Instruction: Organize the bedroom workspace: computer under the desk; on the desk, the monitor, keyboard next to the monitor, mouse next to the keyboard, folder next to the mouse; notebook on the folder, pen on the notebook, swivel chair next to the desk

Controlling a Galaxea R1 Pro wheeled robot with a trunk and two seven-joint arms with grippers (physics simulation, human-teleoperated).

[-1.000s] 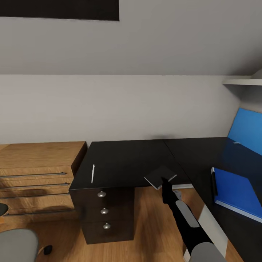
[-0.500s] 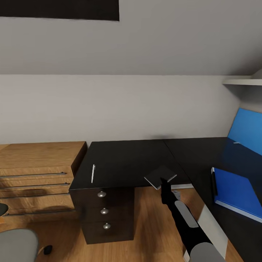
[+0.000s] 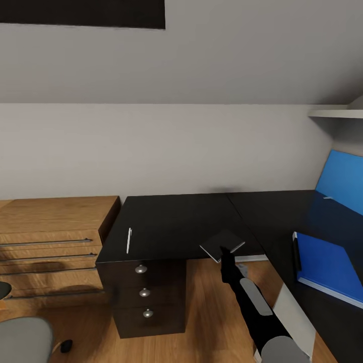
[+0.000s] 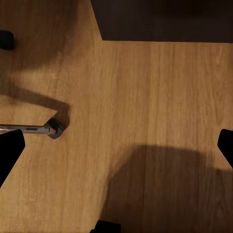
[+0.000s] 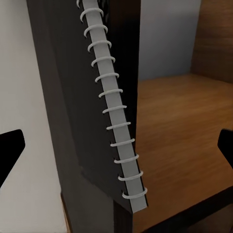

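The dark notebook [image 3: 222, 244] lies at the front edge of the black desk [image 3: 176, 222], one corner hanging over. My right gripper [image 3: 225, 254] sits just below and in front of that corner. In the right wrist view the notebook's spiral edge [image 5: 114, 111] runs between the wide-open fingers of the right gripper [image 5: 116, 148]. The blue folder [image 3: 327, 267] lies flat on the desk's right wing. The whitish pen [image 3: 129, 240] rests near the desk's left edge. A grey part of the swivel chair [image 3: 22, 340] shows at the lower left. My left gripper [image 4: 116, 145] hangs open over the wooden floor.
A light wooden drawer unit [image 3: 50, 242] stands left of the desk. Dark drawers [image 3: 146, 292] sit under the desk's left end. The blue back panel [image 3: 343, 179] rises at the right. A chrome chair leg with caster [image 4: 48, 130] lies below my left gripper.
My right arm has shifted slightly left in front of the notebook's edge. The notebook, pen and folder have not moved.
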